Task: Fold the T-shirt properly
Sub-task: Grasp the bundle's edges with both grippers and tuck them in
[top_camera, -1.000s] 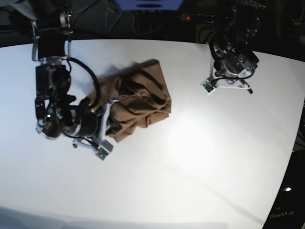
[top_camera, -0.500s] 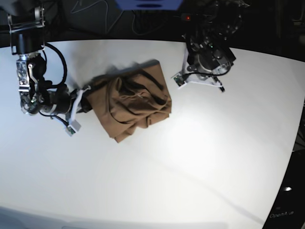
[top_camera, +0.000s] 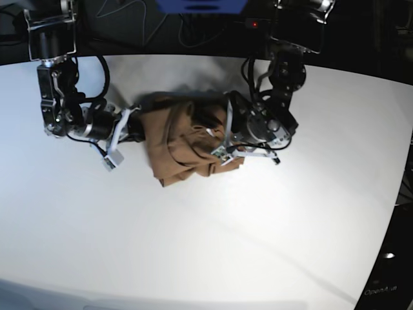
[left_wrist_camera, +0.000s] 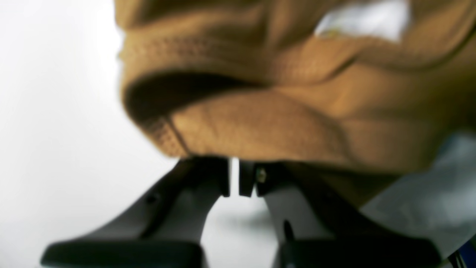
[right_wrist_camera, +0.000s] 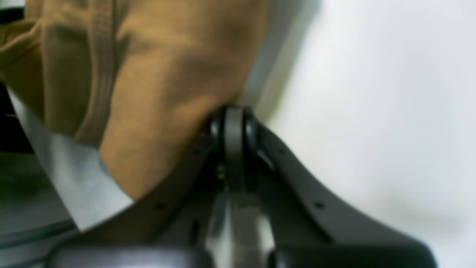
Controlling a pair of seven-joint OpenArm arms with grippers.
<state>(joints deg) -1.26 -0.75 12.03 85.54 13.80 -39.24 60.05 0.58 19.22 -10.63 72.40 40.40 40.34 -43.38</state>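
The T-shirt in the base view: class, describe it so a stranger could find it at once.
Start at the white table and look toward its far edge, between the two black arms. There lies the T-shirt, a crumpled brown heap with the right gripper at one side and the left gripper at the other. It is the only cloth and the only brown thing there.

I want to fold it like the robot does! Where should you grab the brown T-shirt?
Probably at its two outer side edges, one gripper from each side. The T-shirt lies bunched, and the left gripper and right gripper sit at opposite edges.
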